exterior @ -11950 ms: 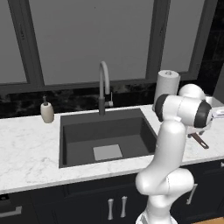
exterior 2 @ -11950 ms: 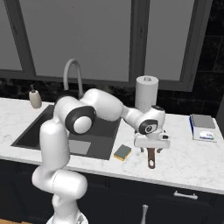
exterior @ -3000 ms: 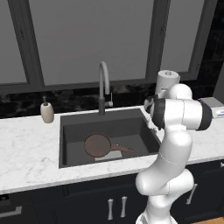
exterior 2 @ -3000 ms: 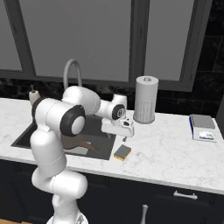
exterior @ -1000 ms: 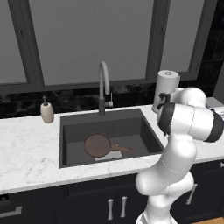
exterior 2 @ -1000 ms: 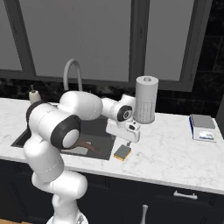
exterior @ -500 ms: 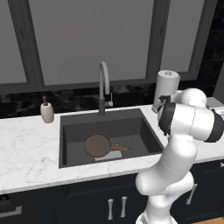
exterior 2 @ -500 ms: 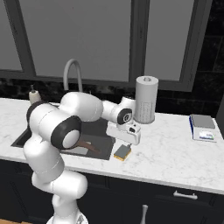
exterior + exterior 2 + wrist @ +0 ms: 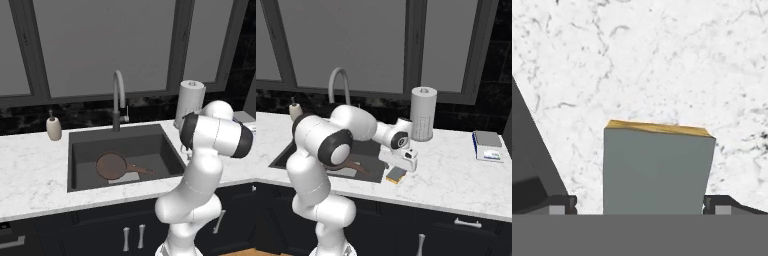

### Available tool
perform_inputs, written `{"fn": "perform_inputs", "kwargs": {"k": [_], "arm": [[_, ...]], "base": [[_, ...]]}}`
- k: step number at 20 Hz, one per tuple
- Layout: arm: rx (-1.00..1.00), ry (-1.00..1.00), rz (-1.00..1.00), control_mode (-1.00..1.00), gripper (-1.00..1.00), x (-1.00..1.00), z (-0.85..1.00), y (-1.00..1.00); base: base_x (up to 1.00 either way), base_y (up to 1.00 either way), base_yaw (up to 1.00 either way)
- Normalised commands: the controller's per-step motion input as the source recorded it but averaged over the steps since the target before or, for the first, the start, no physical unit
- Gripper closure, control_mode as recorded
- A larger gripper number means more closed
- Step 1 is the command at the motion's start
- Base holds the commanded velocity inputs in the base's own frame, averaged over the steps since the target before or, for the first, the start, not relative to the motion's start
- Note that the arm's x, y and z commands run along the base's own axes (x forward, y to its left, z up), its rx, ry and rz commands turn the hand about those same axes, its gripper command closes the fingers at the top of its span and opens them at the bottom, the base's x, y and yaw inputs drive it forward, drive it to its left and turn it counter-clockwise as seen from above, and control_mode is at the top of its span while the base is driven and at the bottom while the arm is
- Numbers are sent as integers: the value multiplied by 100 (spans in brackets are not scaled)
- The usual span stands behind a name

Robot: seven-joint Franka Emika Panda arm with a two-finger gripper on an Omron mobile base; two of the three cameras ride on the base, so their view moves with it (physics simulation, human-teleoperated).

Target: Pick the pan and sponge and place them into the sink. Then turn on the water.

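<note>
Pan (image 9: 111, 165) lying flat at the bottom of the sink (image 9: 80, 140), handle pointing toward the right wall of the basin; that part of the task judged complete. Sponge (image 9: 396, 174) resting on the white marble counter (image 9: 456, 175) just beside the sink's right rim, not yet lifted. Gripper (image 9: 404, 165) poised directly above the sponge, jaws spread to full width and grasping nothing. In the hand view, sponge (image 9: 657, 170) off-centre between the two fingertips (image 9: 559, 204), close to the right one, grey top face toward the camera, yellow layer showing along the far edge, long axis running away from the camera and so crosswise to the line between the tips; narrow width presented to the jaws with most of the clearance on the left side. Contact between tips and sponge not determinable. Arm reaching forward and low over the counter edge, forearm passing over the sink's right side, hand pointing downward. Next move judged to be a short straight descent and closure across the sponge's narrow width; no rotation appears necessary. Faucet (image 9: 118, 100) untouched behind the basin, no water running.
</note>
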Motion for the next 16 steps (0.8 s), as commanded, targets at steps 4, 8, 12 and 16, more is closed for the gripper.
{"fn": "perform_inputs", "kwargs": {"k": [4,8,12,16], "arm": [[2,0,0,-100,-100,0,-22,0],[2,0,0,-100,-100,0,-23,-1],[1,0,0,-100,-100,0,-29,0],[0,0,0,-100,100,0,-32,0]], "base": [[0,0,0],[0,0,0],[0,0,0],[0,0,0]]}}
